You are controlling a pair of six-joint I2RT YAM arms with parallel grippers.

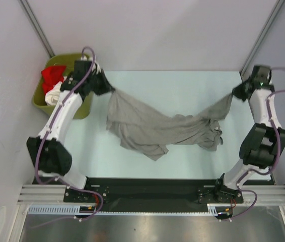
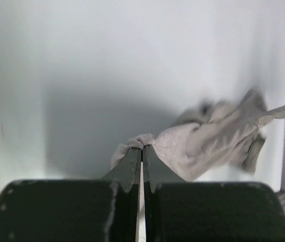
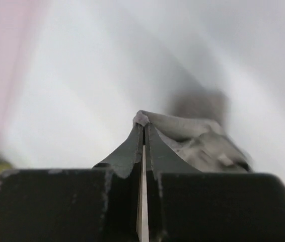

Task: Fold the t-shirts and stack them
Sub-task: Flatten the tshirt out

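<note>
A heather-grey t-shirt [image 1: 157,128] hangs stretched between both arms over the pale table [image 1: 183,85], sagging in the middle with its lower folds bunched. My left gripper [image 1: 111,91] is shut on the shirt's left end; the wrist view shows cloth [image 2: 193,143] pinched at the left gripper's [image 2: 142,149] tips. My right gripper [image 1: 233,95] is shut on the shirt's right end, and a small fold of the grey t-shirt [image 3: 183,128] pokes out at the right gripper's [image 3: 143,125] tips. A red t-shirt [image 1: 52,76] and a white one [image 1: 54,94] lie in the bin.
The olive-green bin [image 1: 42,103] stands off the table's far left corner, partly under my left arm. Grey walls enclose the table on the left, back and right. A black rail [image 1: 147,189] carrying both arm bases runs along the near edge.
</note>
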